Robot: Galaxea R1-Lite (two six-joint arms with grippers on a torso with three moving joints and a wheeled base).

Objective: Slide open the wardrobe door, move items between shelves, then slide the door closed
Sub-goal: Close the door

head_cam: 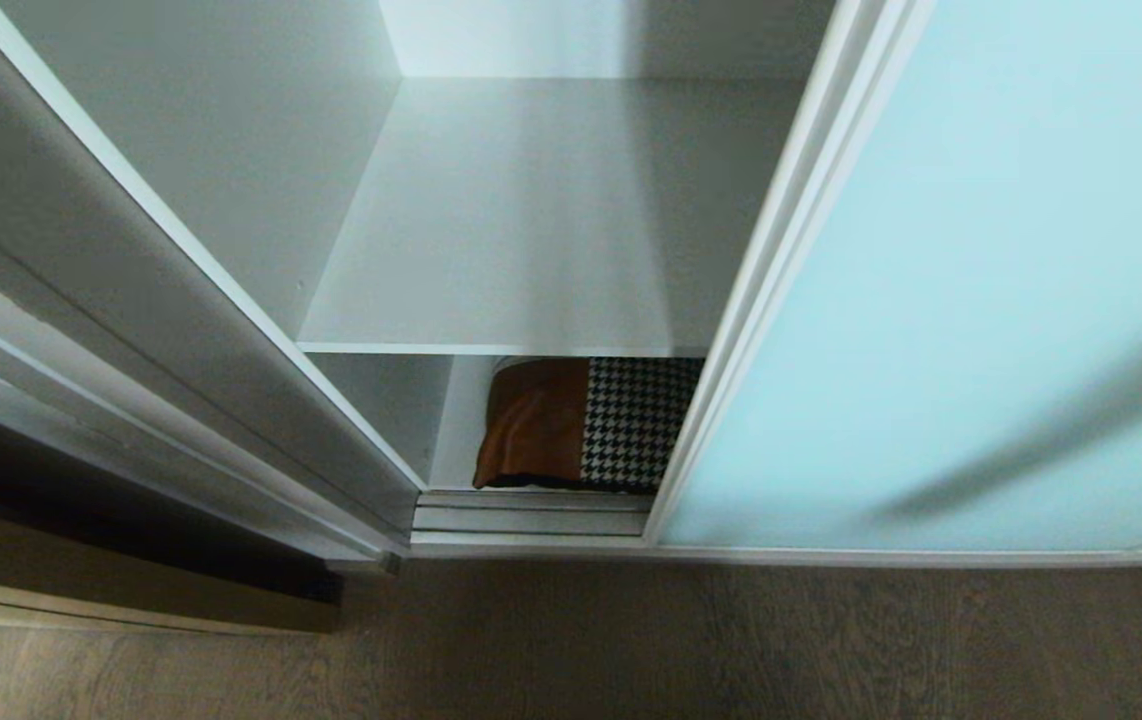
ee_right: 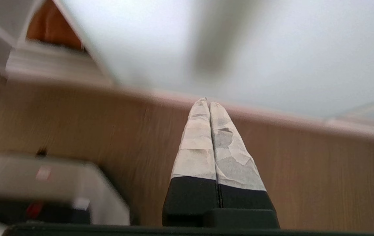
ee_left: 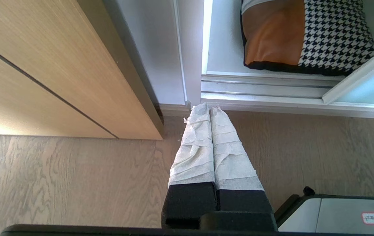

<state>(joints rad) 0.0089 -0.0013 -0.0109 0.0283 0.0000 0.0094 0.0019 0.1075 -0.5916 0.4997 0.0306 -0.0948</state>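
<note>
Lying flat beyond the clenched, tape-wrapped left gripper [ee_left: 210, 109], the soft patchwork pillow [ee_left: 305, 36] stretches sideways along the smooth white shelf [ee_left: 223, 62]; right gripper [ee_right: 205, 101] clenched, empty.

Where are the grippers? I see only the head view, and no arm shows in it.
Observer: The left gripper hangs over the floor, just before the wardrobe's bottom track.
Operator: Is it open?
Observer: No, shut and empty.
Operator: And the right one?
Observer: The right gripper is shut too, empty, low before the door.
Operator: Is the pillow whole on its shelf?
Observer: The left wrist view shows the pillow lying flat behind the track, its right corner hidden by the door frame.
</note>
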